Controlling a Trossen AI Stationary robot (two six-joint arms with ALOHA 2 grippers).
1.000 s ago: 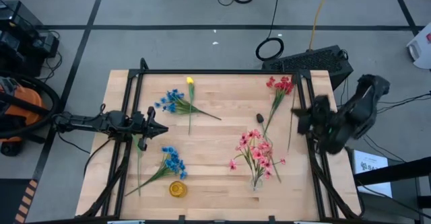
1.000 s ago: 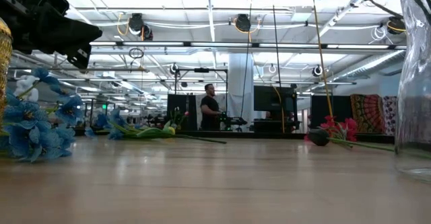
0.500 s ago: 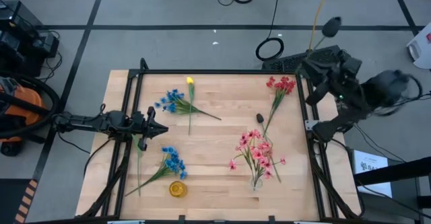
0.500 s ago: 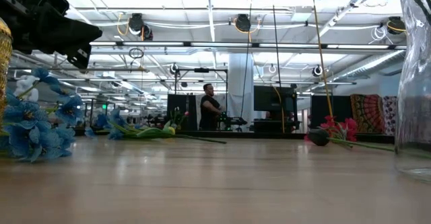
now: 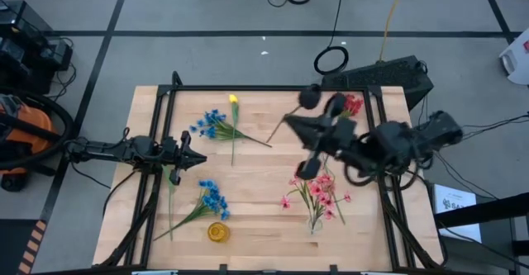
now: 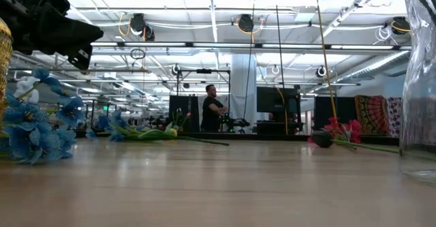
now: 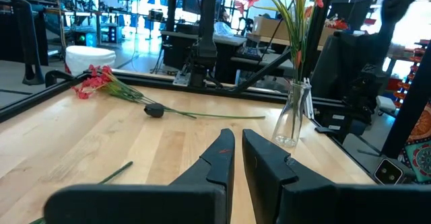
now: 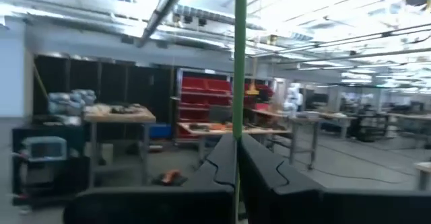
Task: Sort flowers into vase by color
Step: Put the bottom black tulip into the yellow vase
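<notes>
My right gripper (image 5: 288,120) hangs high over the table's middle, shut on a thin green flower stem (image 8: 240,56); its dark blossom shows at one end. A clear glass vase (image 5: 314,222) near the right front holds pink flowers (image 5: 312,188). Two blue sprigs (image 5: 212,126) (image 5: 211,197), a yellow bud (image 5: 233,100) and a red sprig (image 7: 94,81) lie flat on the wood. A yellow round vessel (image 5: 218,231) stands near the front. My left gripper (image 5: 195,158) waits at the table's left side, shut but for a thin gap, with nothing in it. My right gripper pinches the green stem (image 8: 239,126) between its two fingers. The stem runs across the fingers, straight past them on both sides. It is lifted clear of the table, and one end (image 5: 274,134) sticks out beyond the fingertips.
A small dark bud (image 7: 154,111) lies by the red sprig's stem. Black frame rails (image 5: 248,87) run along the table's far, left and right sides. Bare wood lies between the blue sprigs and the pink flowers. A person (image 6: 212,108) stands far off in the room.
My right gripper has risen from the table's right edge, swung out past the far right corner and then in over the table's middle, rolling its wrist. It stays shut on the stem and carries it along. Nothing on the table has moved.
</notes>
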